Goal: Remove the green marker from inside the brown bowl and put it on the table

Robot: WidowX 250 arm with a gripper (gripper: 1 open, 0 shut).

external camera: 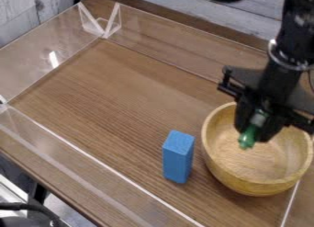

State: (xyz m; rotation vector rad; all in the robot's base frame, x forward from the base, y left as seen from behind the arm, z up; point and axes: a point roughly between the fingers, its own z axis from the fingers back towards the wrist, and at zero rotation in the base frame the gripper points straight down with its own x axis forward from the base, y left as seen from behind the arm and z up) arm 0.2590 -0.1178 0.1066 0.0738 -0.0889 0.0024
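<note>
The robot gripper (252,123) was closed on the green marker (248,138), which was above the wooden bowl (255,185), over its far part. The blue rectangular block (178,157) stood upright just beside the bowl on the dark-brown tabletop (117,102).

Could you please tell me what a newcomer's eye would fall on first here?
The large black robot gripper at the right, reaching down over the round light-brown wooden bowl, with the slim green marker with a whitish band held at its tips. Next comes the bright blue rectangular block, standing just left of the bowl.
</note>
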